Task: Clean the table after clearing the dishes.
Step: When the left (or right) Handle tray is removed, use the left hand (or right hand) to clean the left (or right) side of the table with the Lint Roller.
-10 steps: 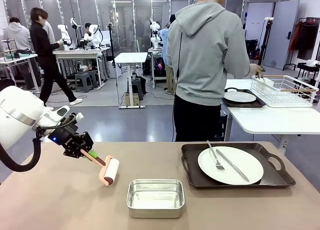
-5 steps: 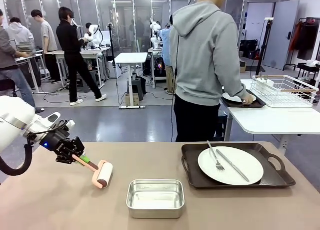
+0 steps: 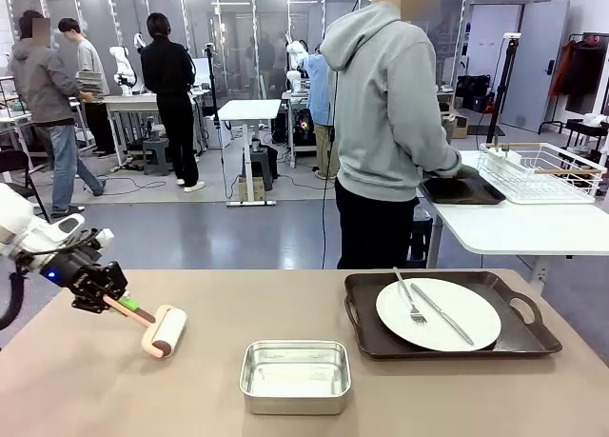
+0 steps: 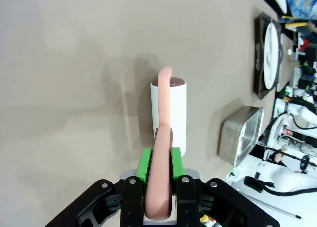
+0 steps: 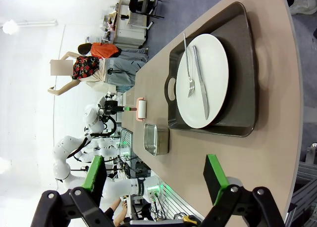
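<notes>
Shifted leftward along the table (image 3: 95, 389), left gripper (image 3: 108, 299) clamped on lint roller (image 3: 164, 330) handle; right gripper (image 5: 154, 175) jaws apart.

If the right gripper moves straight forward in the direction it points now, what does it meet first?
Most likely the steel pan, which sits in line between the open fingers of the right gripper, just beside the tray. Depth is unclear, so it might touch the table first.

Bright, even overhead light leaves my front view sharp, the roller (image 4: 177, 113) casts a soft shadow on the table (image 4: 74, 64), and my right wrist view washes out white far off.
</notes>
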### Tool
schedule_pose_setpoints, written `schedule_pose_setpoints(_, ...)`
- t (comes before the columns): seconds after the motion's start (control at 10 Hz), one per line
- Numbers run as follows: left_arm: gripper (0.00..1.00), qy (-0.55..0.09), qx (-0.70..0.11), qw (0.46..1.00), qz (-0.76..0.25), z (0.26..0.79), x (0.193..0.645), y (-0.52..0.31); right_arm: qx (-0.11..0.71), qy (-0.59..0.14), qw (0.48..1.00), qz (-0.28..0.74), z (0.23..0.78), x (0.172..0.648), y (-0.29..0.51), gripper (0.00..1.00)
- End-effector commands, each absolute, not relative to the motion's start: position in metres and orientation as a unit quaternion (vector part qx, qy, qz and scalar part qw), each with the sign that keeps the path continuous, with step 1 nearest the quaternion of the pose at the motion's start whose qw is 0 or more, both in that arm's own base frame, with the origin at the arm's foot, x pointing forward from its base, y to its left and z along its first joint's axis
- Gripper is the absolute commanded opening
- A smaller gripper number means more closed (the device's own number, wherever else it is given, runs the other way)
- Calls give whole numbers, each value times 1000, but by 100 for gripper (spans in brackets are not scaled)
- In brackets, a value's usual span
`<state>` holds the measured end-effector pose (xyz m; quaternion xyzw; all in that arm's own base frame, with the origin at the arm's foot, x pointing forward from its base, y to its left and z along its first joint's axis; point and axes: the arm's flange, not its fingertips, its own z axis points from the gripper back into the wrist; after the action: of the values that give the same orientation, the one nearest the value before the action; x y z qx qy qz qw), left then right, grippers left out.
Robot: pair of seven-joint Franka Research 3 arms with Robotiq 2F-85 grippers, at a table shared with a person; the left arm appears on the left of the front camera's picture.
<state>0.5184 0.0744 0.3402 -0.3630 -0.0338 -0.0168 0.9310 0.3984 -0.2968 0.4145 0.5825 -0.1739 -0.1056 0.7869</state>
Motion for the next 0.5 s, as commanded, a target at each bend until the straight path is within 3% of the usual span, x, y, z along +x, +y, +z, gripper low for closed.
schedule_pose_setpoints(0.0,21,-34,-260,965,-6,315,505,116,583,-176,786,-104,417,397,-296,100)
schedule_pose_setpoints(0.4,21,-27,-199,979,30,335,488,159,583,-176,786,-104,417,397,-296,100)
